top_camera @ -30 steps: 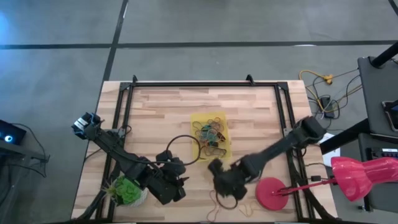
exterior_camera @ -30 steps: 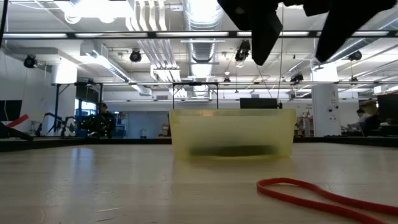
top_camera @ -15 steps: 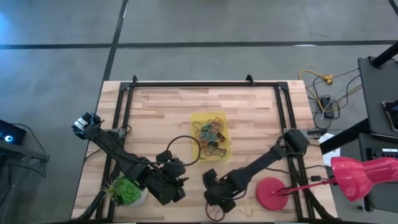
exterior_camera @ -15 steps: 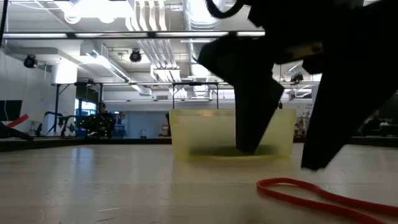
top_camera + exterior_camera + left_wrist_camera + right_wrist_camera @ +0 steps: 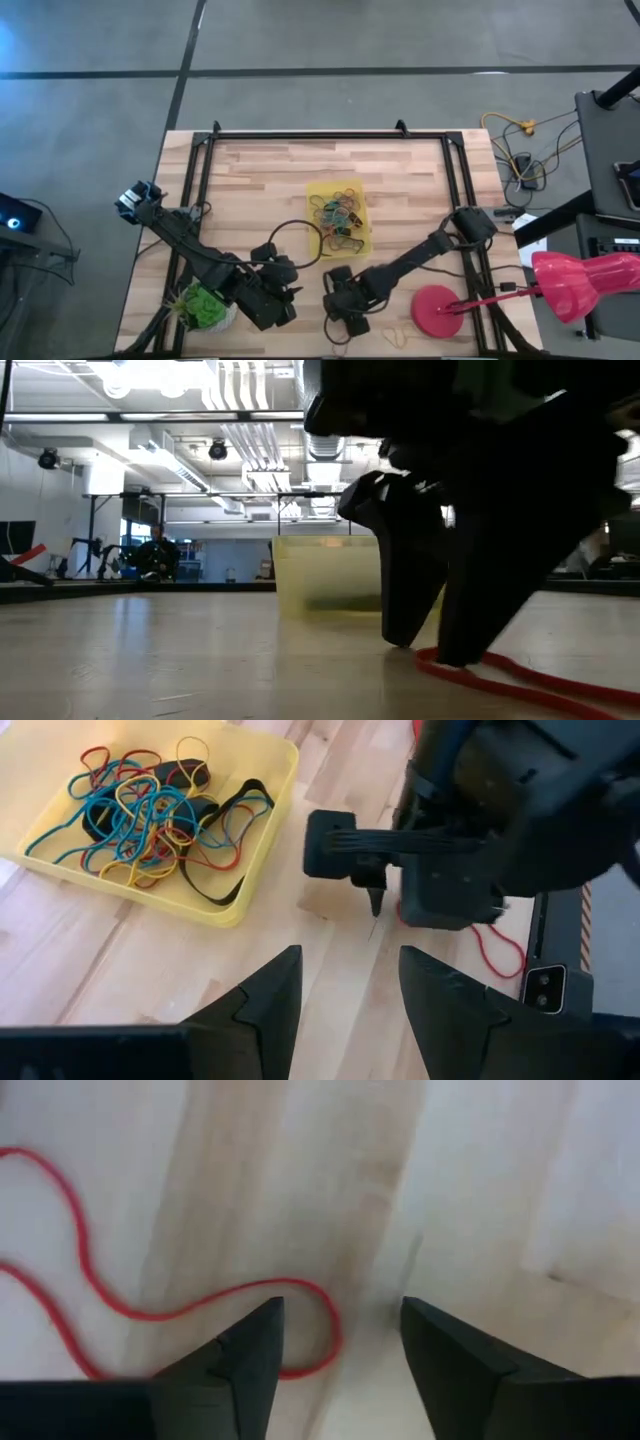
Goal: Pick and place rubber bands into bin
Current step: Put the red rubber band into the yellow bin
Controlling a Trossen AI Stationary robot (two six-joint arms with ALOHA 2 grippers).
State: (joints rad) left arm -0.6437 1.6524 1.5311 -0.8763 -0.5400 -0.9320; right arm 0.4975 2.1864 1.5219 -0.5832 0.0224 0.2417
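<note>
The yellow bin (image 5: 352,240) sits mid-table with several coloured rubber bands (image 5: 150,810) lying inside it. A red rubber band (image 5: 110,1305) lies flat on the table near its near edge, also seen in the low view (image 5: 520,680). My right gripper (image 5: 340,318) is open and points down at the table. Its fingers stand on either side of the band's looped end (image 5: 325,1330). My left gripper (image 5: 345,1010) is partly shut and waits at the near left, facing the bin. My right gripper comes down from above with its open fingers (image 5: 410,620) astride the red band's looped end (image 5: 440,657), which lies flat on the table. Whether a fingertip touches the band I cannot tell.
A green plant ball (image 5: 205,308) sits beside my left arm. A round red disc (image 5: 438,310) lies at the near right, with a pale band (image 5: 397,336) next to it. A black cable loop (image 5: 290,235) lies left of the bin. The table's far half is bare wood.
My right gripper has moved toward the table's near edge and a little left, away from the bin. It has dropped from high above down to the table, with its fingers kept apart over the red band's end. The band has stayed where it was.
</note>
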